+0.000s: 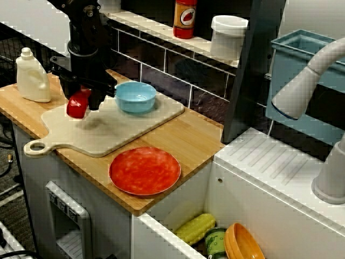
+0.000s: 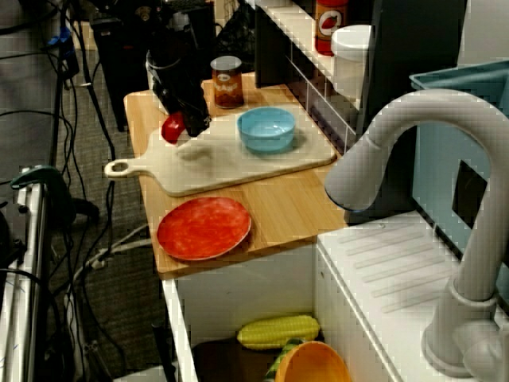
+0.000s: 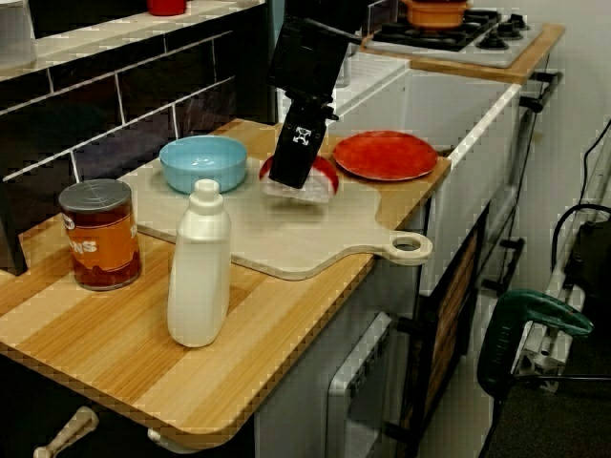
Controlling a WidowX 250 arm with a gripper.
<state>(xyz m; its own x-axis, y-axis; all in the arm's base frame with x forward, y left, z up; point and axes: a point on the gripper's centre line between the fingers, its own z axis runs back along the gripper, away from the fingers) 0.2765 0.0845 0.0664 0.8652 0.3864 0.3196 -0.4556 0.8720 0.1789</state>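
Tool is clamped on a red item, with one jaw on each side of it. The item hangs over the handle-end half of the cutting board and casts a shadow there. Contact with the board: cannot tell. A blue bowl stands on the board just beside the tool, not touching it. A red plate lies on the worktop near the board's edge. A white bottle and a can stand well apart from the tool.
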